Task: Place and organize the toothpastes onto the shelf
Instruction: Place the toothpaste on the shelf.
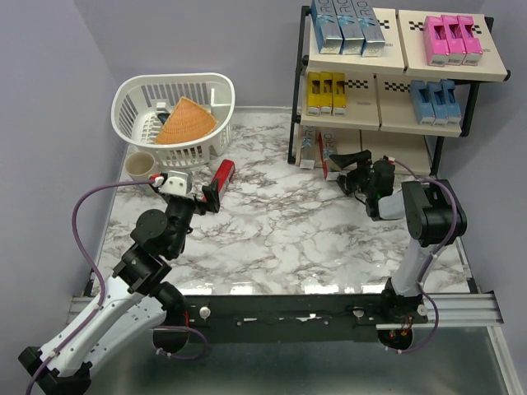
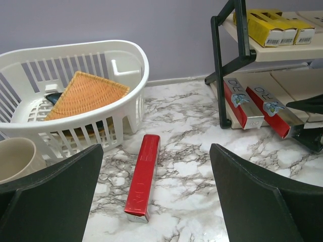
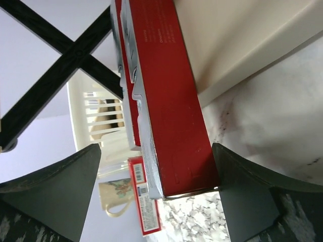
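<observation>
Loose red carton (image 2: pixel 143 176) lies on table (image 1: pixel 272 239) near far-left corner, just beside basket (image 2: pixel 75 48). Two red cartons (image 2: pixel 242 103) sit at left end of shelf (image 1: pixel 362 107) bottom tier. My R gripper (image 3: pixel 155 151) is spread wide around one w/ gap on one side only, not pinching. L gripper (image 2: pixel 156 151) fully spread, hanging over loose carton, I see no contact

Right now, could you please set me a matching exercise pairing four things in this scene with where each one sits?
Things: 1 pink toothpastes; 2 yellow toothpastes; 3 lone red toothpaste; 4 woven mat.
Places: A inside the white basket; B shelf, middle tier, left; C on the table; D shelf, top tier, right.
Pairs: 1-D, 2-B, 3-C, 4-A.
</observation>
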### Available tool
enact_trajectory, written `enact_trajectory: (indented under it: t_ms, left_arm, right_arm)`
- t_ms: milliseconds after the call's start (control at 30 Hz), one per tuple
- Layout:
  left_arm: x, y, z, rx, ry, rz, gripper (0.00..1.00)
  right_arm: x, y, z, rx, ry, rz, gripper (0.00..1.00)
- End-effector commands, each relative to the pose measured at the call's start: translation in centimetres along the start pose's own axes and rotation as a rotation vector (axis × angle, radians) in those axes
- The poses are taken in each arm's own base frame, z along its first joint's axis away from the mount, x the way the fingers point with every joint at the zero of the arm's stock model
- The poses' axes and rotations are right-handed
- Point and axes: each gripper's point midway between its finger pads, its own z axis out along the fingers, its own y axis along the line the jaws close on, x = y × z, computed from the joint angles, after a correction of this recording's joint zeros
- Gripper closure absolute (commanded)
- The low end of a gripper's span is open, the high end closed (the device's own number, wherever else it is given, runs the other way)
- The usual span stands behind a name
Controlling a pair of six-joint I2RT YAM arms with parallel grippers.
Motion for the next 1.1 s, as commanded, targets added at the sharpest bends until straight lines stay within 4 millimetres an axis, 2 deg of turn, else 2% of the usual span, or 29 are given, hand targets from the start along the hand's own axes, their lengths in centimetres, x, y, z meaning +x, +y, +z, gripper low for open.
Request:
enact_trajectory:
  t_ms: [0,100,133,200,267,333,367,400,500,600,700,767,933,1067]
  left_arm:
    - [0.1,-0.2,0.0,0.017,0.001,-0.006,0.01]
    - [0.1,-0.3,0.0,0.021,0.002,-0.010,0.01]
    - [0.1,-0.2,0.1,0.020,0.002,-0.010,0.01]
    - [0.2,-0.3,0.1,0.021,0.005,-0.009,0.01]
    - [0.2,-0.3,0.1,0.024,0.005,-0.012,0.01]
    - [0.3,-0.3,0.1,0.024,0.007,-0.012,0.01]
    - [0.3,-0.4,0.1,0.026,0.009,-0.013,0.01]
    - [0.3,-0.4,0.1,0.029,0.010,-0.012,0.01]
    - [0.4,-0.5,0.2,0.035,0.015,-0.015,0.01]
    - [0.2,-0.4,0.3,0.034,0.012,-0.022,0.01]
    - [0.3,-0.4,0.3,0.037,0.015,-0.027,0.01]
    - [0.4,-0.3,0.4,0.035,0.015,-0.027,0.01]
    - [0.6,-0.4,0.5,0.035,0.022,-0.024,0.01]
    - [0.6,-0.4,0.6,0.037,0.023,-0.025,0.01]
  right_arm:
    - [0.0,-0.3,-0.7,0.031,0.015,-0.093,0.00]
    - [0.2,-0.4,-1.0,0.036,0.031,-0.136,0.00]
    - [0.0,0.3,-1.2,0.024,0.025,-0.158,0.00]
    - [0.1,-0.2,-1.6,0.051,0.028,-0.216,0.00]
    - [-0.5,0.2,-2.2,0.062,0.004,-0.295,0.00]
    - [-0.6,-0.6,-2.9,0.112,0.006,-0.343,0.00]
    - [-1.2,-0.1,-3.3,0.119,-0.015,-0.403,0.00]
    - [-1.1,-1.0,-3.7,0.160,-0.006,-0.416,0.00]
    - [-1.4,-1.5,-4.5,0.200,-0.002,-0.496,0.00]
    - [-1.2,-2.5,-4.0,0.240,0.046,-0.539,0.00]
    - [-0.7,-2.4,-3.2,0.213,0.093,-0.566,0.00]
    - [-0.3,-3.1,-2.6,0.219,0.123,-0.558,0.01]
    - [-0.4,-2.1,-1.8,0.188,0.120,-0.563,0.10]
    - [-0.9,-1.0,-1.4,0.183,0.112,-0.592,0.21]
